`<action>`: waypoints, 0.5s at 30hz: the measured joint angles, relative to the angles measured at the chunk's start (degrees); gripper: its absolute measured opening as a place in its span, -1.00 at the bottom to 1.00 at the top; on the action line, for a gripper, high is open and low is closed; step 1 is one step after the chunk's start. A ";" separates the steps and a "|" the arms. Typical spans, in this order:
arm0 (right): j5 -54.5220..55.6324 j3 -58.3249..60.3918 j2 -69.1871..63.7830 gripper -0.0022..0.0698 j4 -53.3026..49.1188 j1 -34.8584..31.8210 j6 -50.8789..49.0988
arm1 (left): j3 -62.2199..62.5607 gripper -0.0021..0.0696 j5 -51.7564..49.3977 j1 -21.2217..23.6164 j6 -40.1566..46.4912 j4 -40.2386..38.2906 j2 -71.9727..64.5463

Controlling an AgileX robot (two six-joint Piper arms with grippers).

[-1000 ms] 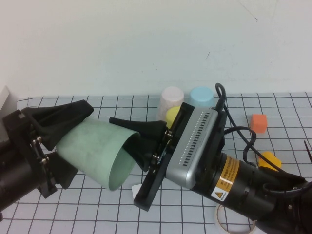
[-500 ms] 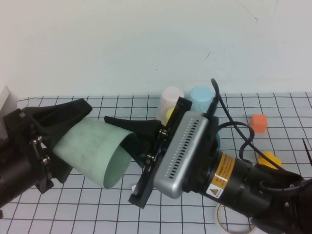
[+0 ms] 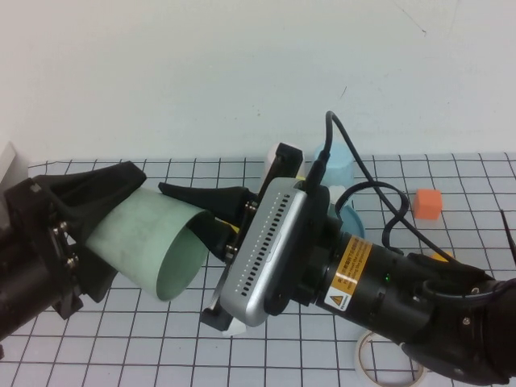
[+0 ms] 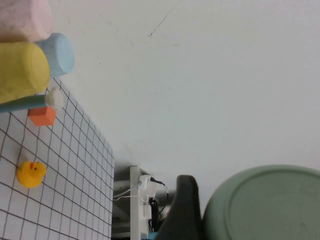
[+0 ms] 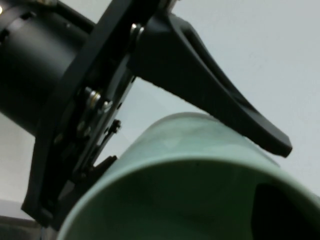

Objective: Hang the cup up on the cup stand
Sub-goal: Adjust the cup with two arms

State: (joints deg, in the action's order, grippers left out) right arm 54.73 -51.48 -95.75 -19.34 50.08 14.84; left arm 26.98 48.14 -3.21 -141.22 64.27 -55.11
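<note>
My left gripper (image 3: 121, 230) is open around the sage-green cup (image 3: 149, 238) and holds it in the air on its side, mouth toward the right arm. The cup's base (image 4: 270, 205) fills the left wrist view beside one black finger (image 4: 185, 210). My right gripper (image 3: 189, 214) is open at the cup's mouth, one finger above the rim and one reaching inside. The cup's rim (image 5: 190, 145) fills the right wrist view. The teal cup stand (image 3: 355, 219) is mostly hidden behind the right arm. One of its pegs (image 4: 30, 101) shows with a white tip.
A light blue cup (image 3: 334, 165) stands on the stand, with a yellow cup (image 4: 20, 70) and a pale pink cup (image 4: 25, 17). An orange cube (image 3: 428, 204) and a yellow duck (image 4: 31, 173) lie at the right. A tape roll (image 3: 367, 359) lies near the front.
My right arm has moved left toward the cup, and its fingers are still at the cup's mouth. The left gripper with the cup has shifted slightly left.
</note>
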 joint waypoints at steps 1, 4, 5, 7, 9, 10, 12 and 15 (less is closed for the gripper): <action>-0.17 0.00 0.00 -0.88 -0.12 0.00 0.00 | 0.00 0.60 0.00 0.00 0.22 0.00 0.00; -0.49 -0.10 0.00 -0.88 -1.20 0.00 0.19 | 0.00 0.60 -0.11 0.00 1.83 0.00 0.00; -0.61 -0.10 0.00 -0.86 -1.82 0.00 0.19 | 0.00 0.60 -0.11 0.00 2.28 0.11 0.00; -1.49 -0.10 0.00 -0.77 -2.76 0.00 0.32 | 0.00 0.60 -0.33 0.00 3.58 0.20 0.00; -3.21 -0.10 0.00 -0.54 -3.33 0.00 0.35 | 0.00 0.60 -0.36 0.00 5.23 0.29 0.00; -4.13 -0.10 0.00 -0.39 -3.58 0.00 0.35 | 0.00 0.60 -0.36 0.00 6.47 0.29 0.00; -6.32 -0.10 0.00 -0.05 -4.28 0.00 0.45 | 0.00 0.60 -0.07 0.00 9.22 0.07 0.00; -7.51 0.03 0.29 0.35 -4.77 0.00 0.45 | 0.00 0.60 -0.07 0.00 14.91 -0.17 0.00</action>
State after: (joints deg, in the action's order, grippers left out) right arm 47.21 -51.45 -95.46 -24.11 50.08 15.29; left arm 26.98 48.07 -3.21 -126.31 64.10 -55.11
